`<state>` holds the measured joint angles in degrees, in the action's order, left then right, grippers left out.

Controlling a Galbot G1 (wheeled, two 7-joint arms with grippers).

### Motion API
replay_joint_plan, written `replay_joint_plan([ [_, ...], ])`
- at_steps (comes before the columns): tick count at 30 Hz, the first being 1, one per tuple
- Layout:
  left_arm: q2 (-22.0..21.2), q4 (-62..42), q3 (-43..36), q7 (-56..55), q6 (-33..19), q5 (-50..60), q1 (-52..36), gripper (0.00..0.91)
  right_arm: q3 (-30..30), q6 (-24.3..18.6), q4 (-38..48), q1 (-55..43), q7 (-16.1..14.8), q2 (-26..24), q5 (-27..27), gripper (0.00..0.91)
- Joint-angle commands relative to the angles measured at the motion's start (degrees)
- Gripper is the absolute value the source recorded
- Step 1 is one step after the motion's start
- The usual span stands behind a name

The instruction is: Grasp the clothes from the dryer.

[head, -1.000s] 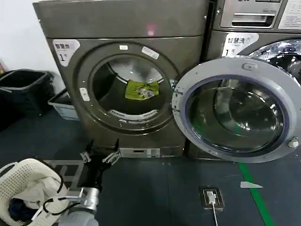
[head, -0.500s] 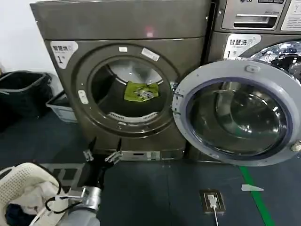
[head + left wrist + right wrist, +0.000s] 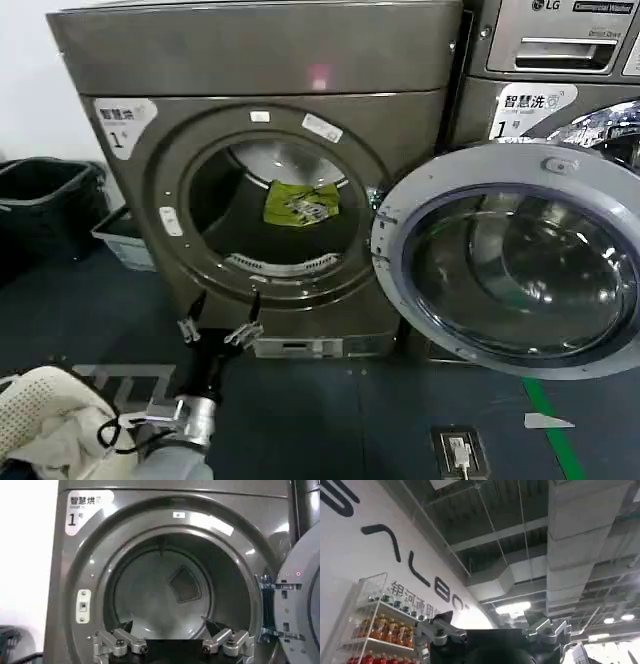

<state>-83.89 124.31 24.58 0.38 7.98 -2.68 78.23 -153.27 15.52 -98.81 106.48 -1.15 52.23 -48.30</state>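
Observation:
The dryer point(image 3: 250, 60) is a dark grey-bronze front-loader with a white "1" sticker point(image 3: 122, 118). Its round door point(image 3: 480, 160) is swung open to the right. The clothes point(image 3: 300, 203), a small yellow-green garment with a printed graphic, lie on the floor of the drum. My left gripper point(image 3: 220, 318) is open, low in front of the machine, just below the porthole rim and well short of the garment. In the left wrist view the left gripper point(image 3: 170, 627) faces the drum opening of the dryer point(image 3: 75, 555). My right gripper point(image 3: 492, 622) is open, pointing up at a ceiling.
A white mesh laundry basket point(image 3: 30, 400) with cloth pieces sits at the lower left beside my left arm. A black bin point(image 3: 40, 200) and a grey crate point(image 3: 125, 240) stand left of the dryer. An LG machine point(image 3: 560, 50) stands behind the open door. A floor socket point(image 3: 458, 452) lies ahead.
The dryer looms larger and nearer in the head view. My left gripper has stayed at about the same height, still open. The basket now appears nearer the bottom-left corner of the view.

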Motion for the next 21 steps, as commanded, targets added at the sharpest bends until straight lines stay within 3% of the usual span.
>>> replay_joint_plan([
  [1,0.0,-0.2,-0.3,0.0,0.0,0.1,0.1,0.907,0.0,0.0,-0.1,-0.1,0.0,0.0,0.0,0.907],
  [21,0.0,-1.0,-0.6,0.1,0.0,0.0,-0.6,0.907,-0.3,-0.1,-0.1,0.1,-0.2,0.2,0.0,0.907],
])
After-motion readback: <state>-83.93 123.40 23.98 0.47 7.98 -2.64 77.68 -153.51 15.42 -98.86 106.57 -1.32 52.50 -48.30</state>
